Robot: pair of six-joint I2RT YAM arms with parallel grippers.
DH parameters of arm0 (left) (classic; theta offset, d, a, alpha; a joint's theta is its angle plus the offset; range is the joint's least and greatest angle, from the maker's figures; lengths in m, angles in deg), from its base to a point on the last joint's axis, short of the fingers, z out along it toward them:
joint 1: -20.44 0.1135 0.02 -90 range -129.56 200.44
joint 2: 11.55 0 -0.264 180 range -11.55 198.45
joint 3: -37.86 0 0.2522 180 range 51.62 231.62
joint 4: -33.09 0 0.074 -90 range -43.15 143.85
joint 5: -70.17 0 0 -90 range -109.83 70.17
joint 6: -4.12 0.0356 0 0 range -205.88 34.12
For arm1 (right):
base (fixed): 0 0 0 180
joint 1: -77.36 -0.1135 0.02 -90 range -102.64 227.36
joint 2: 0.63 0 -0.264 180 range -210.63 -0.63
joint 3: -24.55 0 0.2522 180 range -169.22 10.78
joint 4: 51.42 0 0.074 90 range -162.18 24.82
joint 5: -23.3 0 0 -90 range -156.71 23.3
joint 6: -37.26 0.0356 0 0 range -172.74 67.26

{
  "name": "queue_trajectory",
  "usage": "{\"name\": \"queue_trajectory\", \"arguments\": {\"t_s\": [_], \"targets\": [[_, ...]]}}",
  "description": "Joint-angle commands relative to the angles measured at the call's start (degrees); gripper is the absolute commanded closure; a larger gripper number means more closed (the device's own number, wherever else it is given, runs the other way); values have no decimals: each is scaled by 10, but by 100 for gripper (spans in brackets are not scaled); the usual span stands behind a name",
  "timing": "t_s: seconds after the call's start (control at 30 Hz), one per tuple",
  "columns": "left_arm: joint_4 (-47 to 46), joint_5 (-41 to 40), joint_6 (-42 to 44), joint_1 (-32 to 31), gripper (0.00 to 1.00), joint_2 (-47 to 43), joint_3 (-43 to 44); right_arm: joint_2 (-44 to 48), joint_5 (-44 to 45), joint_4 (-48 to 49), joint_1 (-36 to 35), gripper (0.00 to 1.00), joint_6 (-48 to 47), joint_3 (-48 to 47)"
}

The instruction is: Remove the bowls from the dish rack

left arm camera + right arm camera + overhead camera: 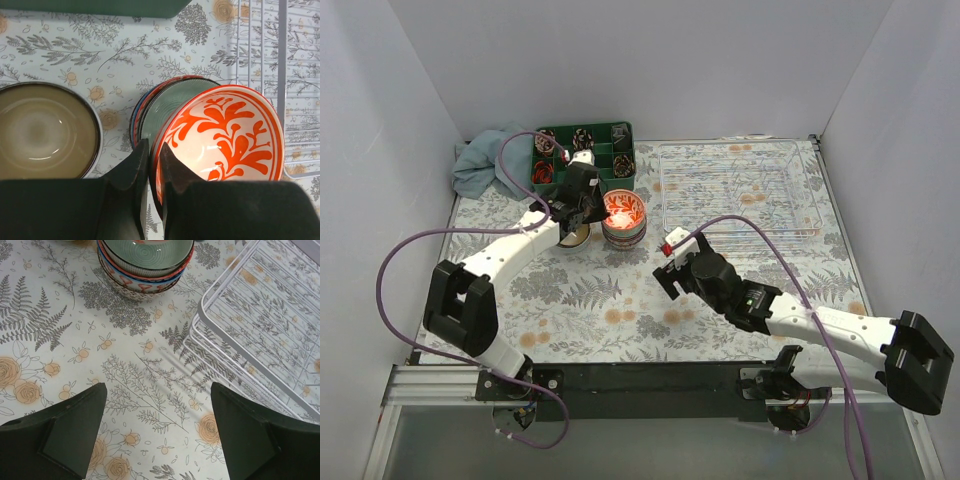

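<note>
Left of dish rack [738, 190] | left end effector [154, 150] pinches rim of orange bowl [225, 135] over stack [170, 100] | right end effector [157, 386] gapes empty

light: bright, even overhead wash | glare: orange bowl [623, 211] glows overexposed in my top view, sheen in beige bowl [45, 132] | shadows: soft stripes beside dish rack [201, 314] | focus: I see right fingers [75, 435] dark, blurred

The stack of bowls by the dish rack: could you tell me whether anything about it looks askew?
Only the top orange-patterned bowl: it is off-centre over the stack, not nested, because the left gripper pinches its rim. Otherwise nothing stands out.
</note>
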Motion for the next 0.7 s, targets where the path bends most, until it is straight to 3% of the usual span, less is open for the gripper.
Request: {"name": "queue_trajectory", "arguments": {"t_s": [0.0,0.33,0.47,0.5,0.57,0.67], "targets": [[-50,14,14,2,100,-4,47,17,-26,-3,15,8,37,-19],[-74,31,9,2,96,46,36,23,-33,-3,44,8,46,-12],[-76,22,14,1,84,49,26,21,-36,-3,54,8,49,-13],[-77,21,14,2,74,47,24,21,-37,-3,56,8,49,-12],[-79,20,15,2,66,46,18,21,-38,-3,60,8,49,-12],[-78,16,17,2,44,34,11,19,-39,-3,66,9,49,-13]]}}
